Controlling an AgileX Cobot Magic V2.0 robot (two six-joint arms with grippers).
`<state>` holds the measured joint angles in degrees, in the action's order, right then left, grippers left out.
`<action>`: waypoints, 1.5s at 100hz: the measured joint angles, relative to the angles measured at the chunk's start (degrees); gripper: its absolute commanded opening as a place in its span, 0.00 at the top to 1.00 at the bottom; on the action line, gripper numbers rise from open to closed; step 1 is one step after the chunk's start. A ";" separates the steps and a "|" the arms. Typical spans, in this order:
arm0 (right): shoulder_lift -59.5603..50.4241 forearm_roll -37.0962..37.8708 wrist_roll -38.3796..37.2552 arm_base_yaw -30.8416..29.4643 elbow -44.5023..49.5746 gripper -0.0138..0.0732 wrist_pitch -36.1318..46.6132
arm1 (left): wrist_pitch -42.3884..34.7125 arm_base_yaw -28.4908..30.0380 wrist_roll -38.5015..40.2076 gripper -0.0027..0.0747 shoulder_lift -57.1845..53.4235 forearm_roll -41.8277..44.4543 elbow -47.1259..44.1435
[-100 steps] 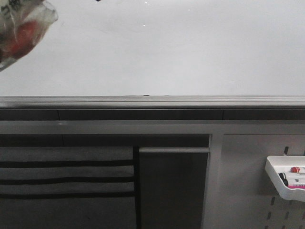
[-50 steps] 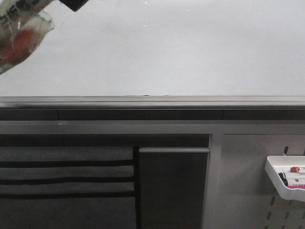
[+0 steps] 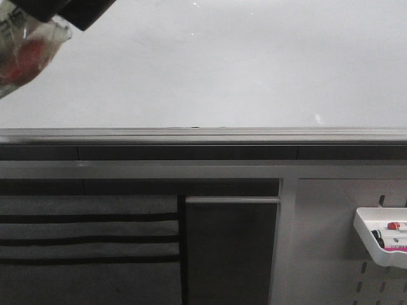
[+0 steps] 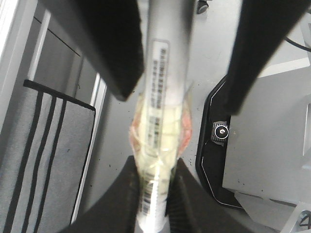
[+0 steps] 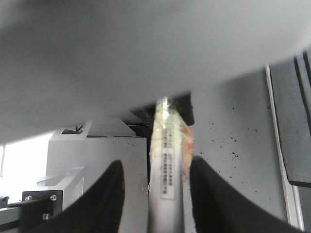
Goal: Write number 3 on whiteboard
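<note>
Since the earlier frames a dark arm part has pushed further into the top-left corner of the front view, above the blurred tape-wrapped marker. Left gripper — fingers closed on a white marker with a barcode label and clear tape around its middle. Right gripper — fingers set close on either side of the same taped marker; whether they touch it cannot be told. Whiteboard fills the upper half of the front view, above its grey rail; no digit is visible on it. White tray with markers hangs on the pegboard at lower right.
</note>
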<state>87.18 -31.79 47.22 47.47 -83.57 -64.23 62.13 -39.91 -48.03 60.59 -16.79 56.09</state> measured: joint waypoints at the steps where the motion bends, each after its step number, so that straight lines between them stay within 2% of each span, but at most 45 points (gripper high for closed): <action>1: 0.00 0.00 0.00 0.00 0.00 0.60 0.00 | 0.00 0.00 0.00 0.99 0.00 0.00 0.00; 43: 0.10 0.83 -0.04 0.00 0.00 0.86 -0.10 | 0.27 0.00 0.32 0.99 0.00 -0.11 0.00; 67: 0.10 0.88 -0.28 0.00 0.00 0.90 -0.01 | 0.36 0.00 1.03 0.98 0.00 -0.19 0.00; 79: 0.10 0.88 -0.28 0.00 0.00 0.90 -0.01 | 0.36 0.00 1.30 0.87 0.00 -0.19 0.00; 101: 0.10 0.88 -0.28 0.00 0.00 0.90 -0.26 | -0.23 0.00 1.65 0.49 0.00 -0.07 0.00; 108: 0.10 0.88 -0.28 0.00 0.00 0.90 -0.38 | -1.09 0.00 1.76 0.40 -0.15 0.04 0.00; 131: 0.14 0.88 -0.81 -0.67 0.00 0.90 -0.46 | -2.67 0.84 3.16 0.38 -4.44 -0.18 0.00; 150: -3.88 5.56 -7.99 -5.17 0.00 0.90 -0.51 | -3.21 7.83 6.69 0.38 -11.19 0.98 -0.64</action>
<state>83.30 -26.24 39.23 42.30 -83.57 -64.74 58.91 -32.07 -41.34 49.40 -15.81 55.45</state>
